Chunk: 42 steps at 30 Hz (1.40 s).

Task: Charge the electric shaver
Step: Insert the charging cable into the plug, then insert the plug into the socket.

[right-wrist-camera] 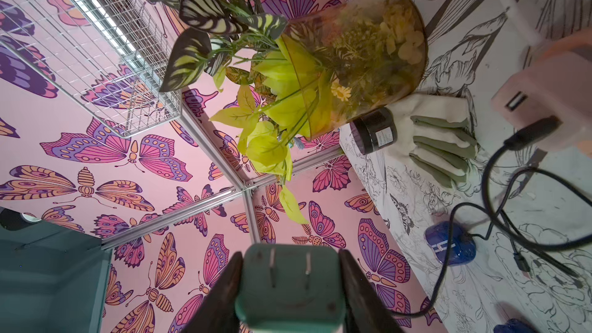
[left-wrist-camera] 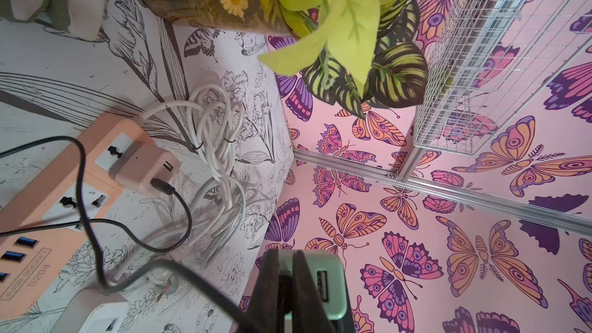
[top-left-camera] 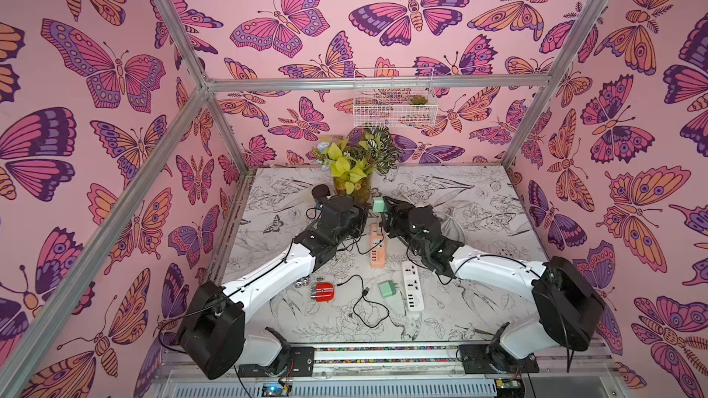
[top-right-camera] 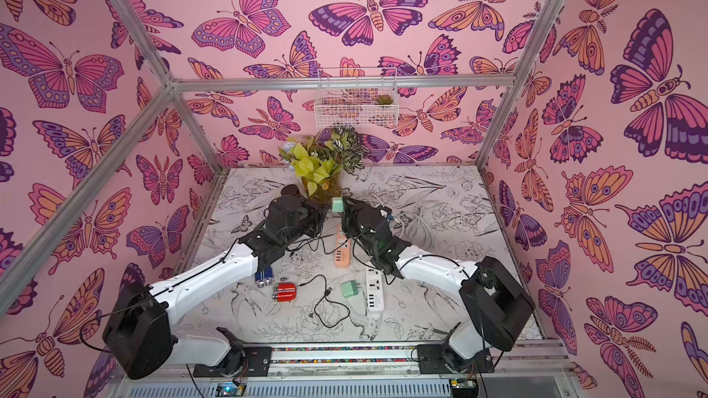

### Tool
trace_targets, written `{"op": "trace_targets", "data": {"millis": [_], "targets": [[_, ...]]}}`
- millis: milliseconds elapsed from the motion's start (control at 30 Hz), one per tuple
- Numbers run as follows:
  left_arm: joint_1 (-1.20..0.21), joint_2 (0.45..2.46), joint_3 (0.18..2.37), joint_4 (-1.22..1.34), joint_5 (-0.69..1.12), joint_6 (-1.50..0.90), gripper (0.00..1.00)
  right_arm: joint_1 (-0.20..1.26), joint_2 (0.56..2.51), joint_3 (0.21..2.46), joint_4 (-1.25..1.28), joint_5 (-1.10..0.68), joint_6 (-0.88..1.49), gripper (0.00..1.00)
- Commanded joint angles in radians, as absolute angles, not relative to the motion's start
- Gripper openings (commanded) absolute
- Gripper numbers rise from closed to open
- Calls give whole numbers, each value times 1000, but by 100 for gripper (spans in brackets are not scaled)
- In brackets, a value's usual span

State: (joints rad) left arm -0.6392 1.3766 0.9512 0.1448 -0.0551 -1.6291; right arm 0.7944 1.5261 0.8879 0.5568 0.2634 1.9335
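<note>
Mid-task: clamping green adapter in right gripper aloft near 12 o'clock, prongs bare, apparently pinching black cable plug in pressed-together left gripper at its USB port, leaving adapter unplugged from peach power strip and blue shaver lying around 10 o'clock.

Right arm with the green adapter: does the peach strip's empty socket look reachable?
Probably yes: holding the green adapter, the right fingers hang close by the peach power strip, where one socket is empty, though a black cable crosses it.
</note>
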Motion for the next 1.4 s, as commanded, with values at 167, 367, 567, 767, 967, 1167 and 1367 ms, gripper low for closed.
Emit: {"op": "trace_targets", "data": {"millis": [167, 367, 567, 767, 967, 1167, 1367], "targets": [[-676, 1413, 946, 199, 158, -1544, 0, 833, 1521, 974, 605, 173, 1930, 0], [-667, 1282, 871, 146, 152, -1441, 42, 776, 1400, 958, 316, 168, 1895, 0], [-653, 1064, 879, -114, 82, -1169, 75, 661, 1339, 998, -21, 31, 1870, 0], [-648, 1004, 859, -111, 55, -781, 62, 576, 1364, 1050, -150, -186, 1875, 0], [-650, 1156, 847, 82, 204, -579, 66, 566, 1366, 1051, -151, -309, 1932, 0], [-673, 1262, 858, 232, 276, -543, 69, 560, 1355, 1029, -132, -357, 1986, 0], [-687, 1351, 876, 261, 287, -543, 68, 560, 1351, 1018, -96, -388, 2027, 0]]}}
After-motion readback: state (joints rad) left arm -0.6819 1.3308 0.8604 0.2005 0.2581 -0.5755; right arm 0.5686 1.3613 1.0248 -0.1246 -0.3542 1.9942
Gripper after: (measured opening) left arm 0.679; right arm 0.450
